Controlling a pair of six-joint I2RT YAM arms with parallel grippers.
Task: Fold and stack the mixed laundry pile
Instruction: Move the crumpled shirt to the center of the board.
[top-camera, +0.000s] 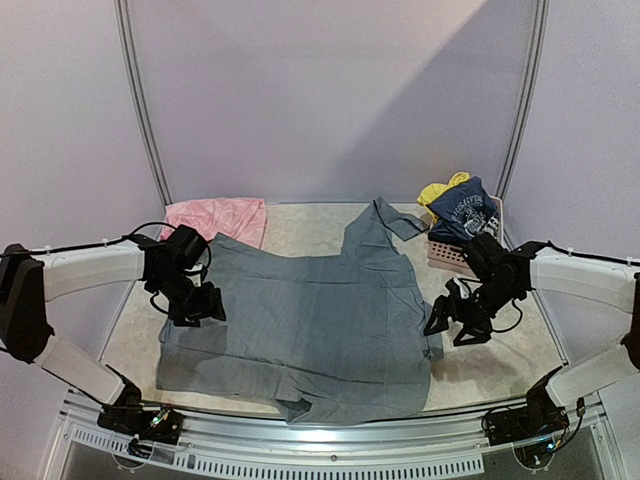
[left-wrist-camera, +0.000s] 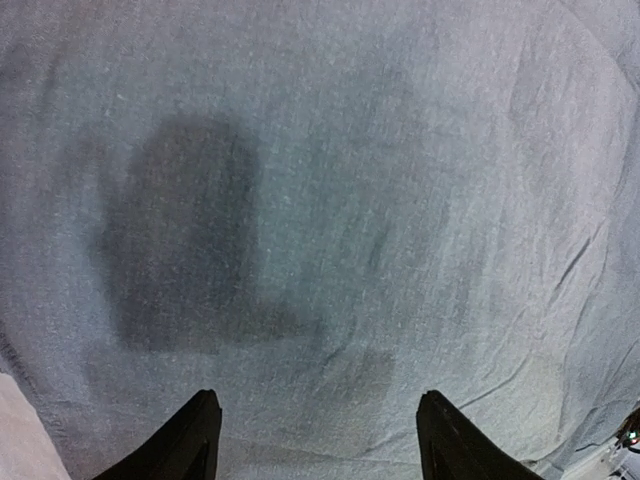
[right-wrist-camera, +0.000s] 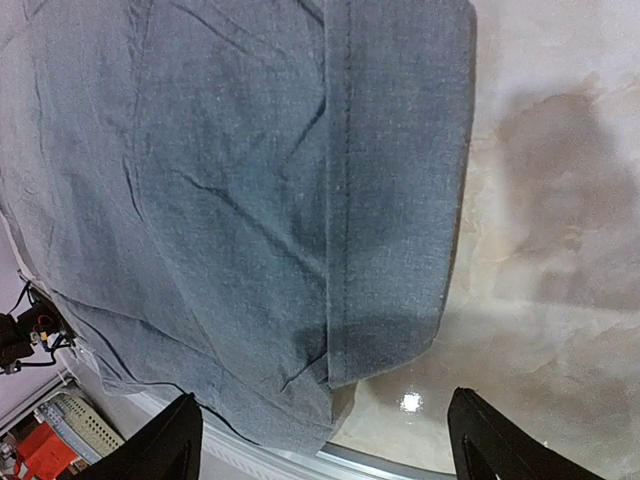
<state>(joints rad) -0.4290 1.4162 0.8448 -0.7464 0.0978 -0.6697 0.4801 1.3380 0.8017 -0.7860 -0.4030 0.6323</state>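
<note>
Grey shirt (top-camera: 310, 320) is spread flat on the desk (top-camera: 500, 350), between both hands and filling most of the desk's middle. Left hand (top-camera: 205, 303) sits over the shirt's left edge, released. In the left wrist view its fingers (left-wrist-camera: 195, 445) stand wide apart with only grey cloth ahead of and below them and nothing between them. Can't tell whether the tips touch the fabric. A dark shadow falls on the cloth just ahead of that hand (left-wrist-camera: 320, 445). Right hand (top-camera: 450, 320) is at the shirt's right edge, also released, with the jaws spread and nothing gripped. From its wrist camera, a stitched hem corner of the shirt (right-wrist-camera: 250, 200) lies just ahead of the hand (right-wrist-camera: 325, 440). Cloth runs off toward one finger's side and bare glossy desk (right-wrist-camera: 560, 250) shows toward the other. Pink slatted basket (top-camera: 447, 256) stands just beyond the right hand, close to the shirt's far right corner. Inside it, a navy top (top-camera: 465, 212) with white lettering is bunched up and rising above the rim. A yellow piece (top-camera: 440, 190) pokes out behind it on the far side. Pink garment (top-camera: 215, 217) lies flat on the desk just beyond the left hand, its near edge meeting or tucked under the shirt's far left corner; can't tell which.
</note>
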